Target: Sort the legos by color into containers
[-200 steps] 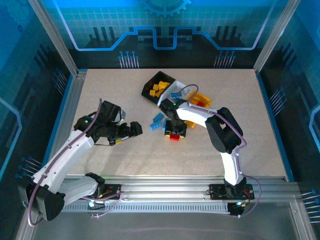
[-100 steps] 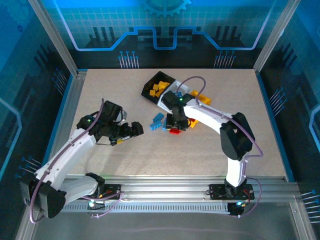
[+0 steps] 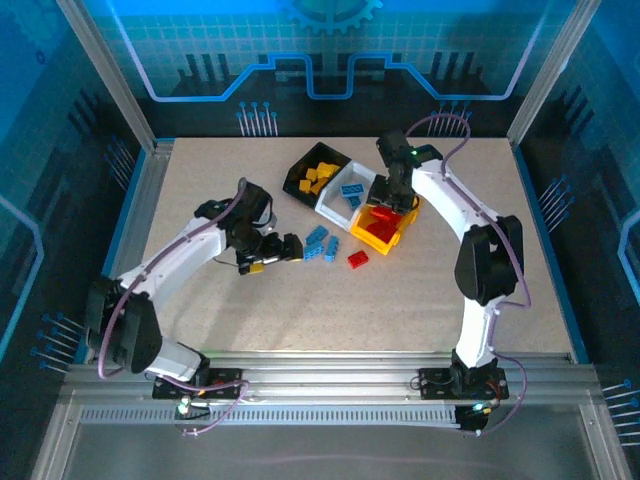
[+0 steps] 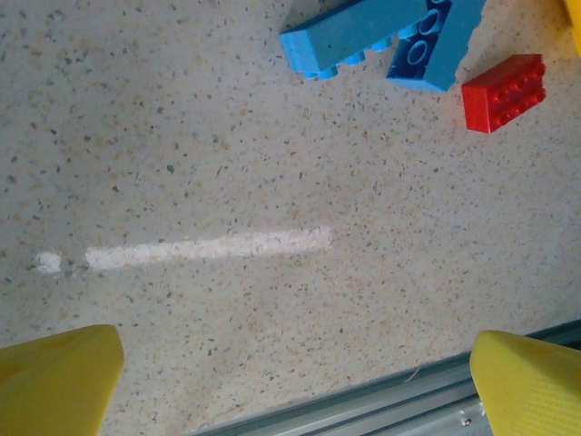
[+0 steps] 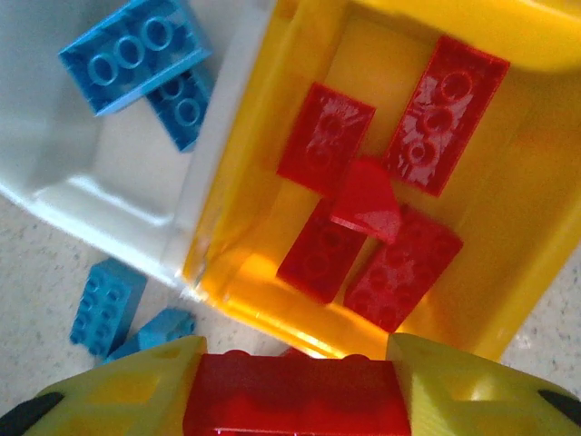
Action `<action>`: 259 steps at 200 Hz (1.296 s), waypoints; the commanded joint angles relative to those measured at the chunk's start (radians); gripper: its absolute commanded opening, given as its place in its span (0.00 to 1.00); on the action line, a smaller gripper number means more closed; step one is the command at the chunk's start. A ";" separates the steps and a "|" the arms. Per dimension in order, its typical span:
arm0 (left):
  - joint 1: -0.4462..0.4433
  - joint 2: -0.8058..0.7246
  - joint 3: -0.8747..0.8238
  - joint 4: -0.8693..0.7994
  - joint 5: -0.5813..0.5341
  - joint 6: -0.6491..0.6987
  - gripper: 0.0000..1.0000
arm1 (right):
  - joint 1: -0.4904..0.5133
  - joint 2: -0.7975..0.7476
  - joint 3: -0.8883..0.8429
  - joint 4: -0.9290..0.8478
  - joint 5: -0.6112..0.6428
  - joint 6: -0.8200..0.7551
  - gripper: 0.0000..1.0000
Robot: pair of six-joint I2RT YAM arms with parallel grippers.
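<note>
Several red bricks (image 5: 325, 136) lie in the yellow-orange bin (image 5: 508, 200); my right fingers (image 5: 454, 381) clamp one more red brick (image 5: 295, 404) above its rim. My left fingers (image 4: 54, 381) hang wide and empty over the tabletop (image 4: 227, 163) left of that bin, near blue bricks (image 4: 363, 36) and a loose red brick (image 4: 504, 91).

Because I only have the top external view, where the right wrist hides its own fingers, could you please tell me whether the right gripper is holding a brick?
Observer: Yes. The right wrist view shows the right gripper shut on a red brick, at the yellow-orange bin.
Operator: Thank you. What lies in that bin?
Observer: Five red pieces, nothing of another colour.
Operator: And does the left gripper carry anything?
Observer: No. The left wrist view shows the left gripper with its fingers apart and only bare table between them.
</note>
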 commanded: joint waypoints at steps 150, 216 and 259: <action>-0.222 0.548 0.550 -0.075 -0.091 0.156 0.69 | -0.096 -0.137 -0.088 -0.027 -0.095 -0.098 0.65; -0.233 0.708 0.697 -0.121 -0.158 0.194 0.61 | -0.094 -0.472 -0.413 -0.021 -0.153 -0.052 0.66; -0.232 0.750 0.764 -0.154 -0.212 0.213 0.61 | -0.077 -0.584 -0.549 -0.002 -0.187 -0.017 0.66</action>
